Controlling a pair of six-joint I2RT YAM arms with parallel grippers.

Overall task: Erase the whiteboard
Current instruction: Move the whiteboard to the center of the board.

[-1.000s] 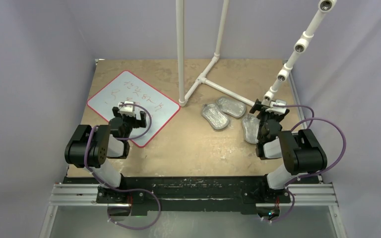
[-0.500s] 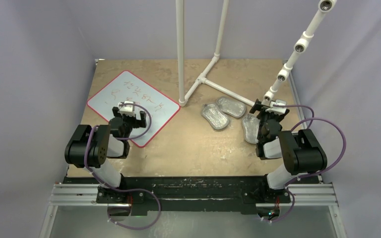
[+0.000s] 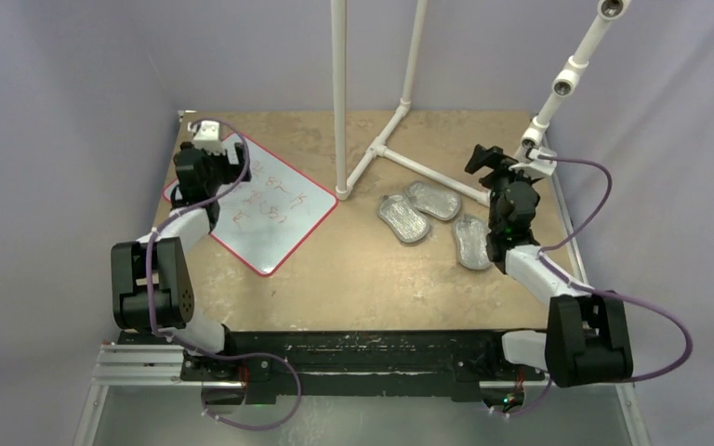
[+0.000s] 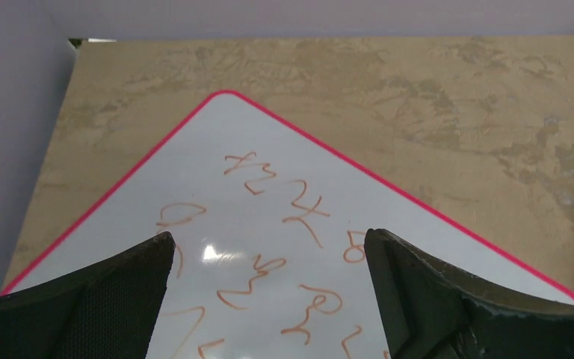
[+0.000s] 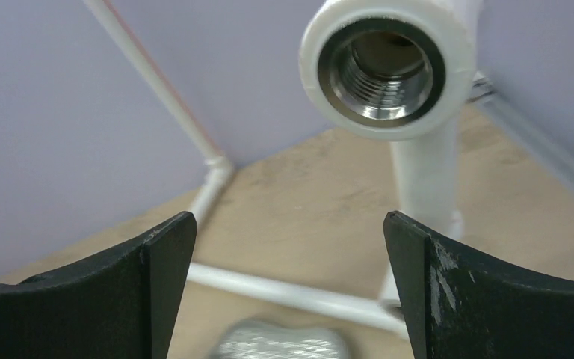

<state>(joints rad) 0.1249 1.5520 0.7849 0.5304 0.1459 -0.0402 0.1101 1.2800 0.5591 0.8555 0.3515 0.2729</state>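
The whiteboard lies at the table's left, white with a thin red rim and several red scribbles. My left gripper hangs over its far-left part. In the left wrist view the board fills the middle, its far corner ahead, and my left gripper is open and empty above the scribbles. My right gripper is raised at the right, near the slanted white pipe, open and empty. In the right wrist view it faces a threaded pipe fitting.
Three silvery oval pads lie right of centre, one showing blurred in the right wrist view. A white PVC pipe frame stands at the back centre. A slanted pipe with fittings rises at the right. Purple walls enclose the table.
Both arms have unfolded and reached toward the back. The left gripper moved from over the board's middle to over its far-left part. The right gripper rose toward the slanted pipe.
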